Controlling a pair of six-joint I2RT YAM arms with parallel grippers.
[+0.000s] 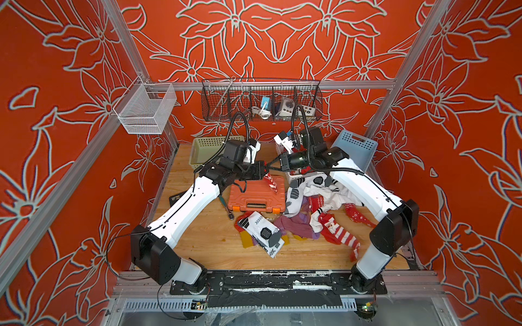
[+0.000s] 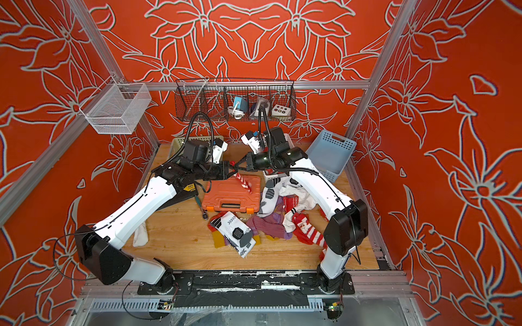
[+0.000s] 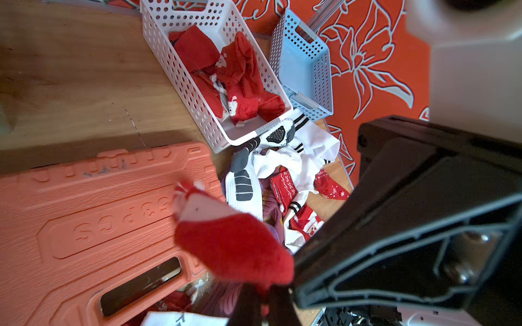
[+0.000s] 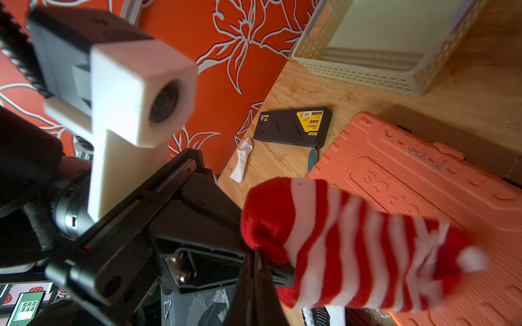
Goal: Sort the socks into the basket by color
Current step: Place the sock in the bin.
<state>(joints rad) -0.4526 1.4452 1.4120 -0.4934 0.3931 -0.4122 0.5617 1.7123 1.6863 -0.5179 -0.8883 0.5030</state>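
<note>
Wooden table (image 1: 197, 245), both top views: left gripper (image 1: 263, 169) and right gripper (image 1: 273, 166), jaws clenched on one striped sock (image 1: 271, 183) above one orange toolcase (image 1: 255, 197). Left wrist: white basket (image 3: 158, 42) holding red socks (image 3: 240, 73), blue basket (image 3: 322, 79) beside. Right wrist: one stray white sock (image 4: 242, 161).

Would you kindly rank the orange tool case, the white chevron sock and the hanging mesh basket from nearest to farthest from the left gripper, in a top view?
From the left gripper, holding the striped sock:
1. orange tool case, just beneath.
2. white chevron sock, lying toward the front.
3. mesh basket, hanging high at far left.
</note>
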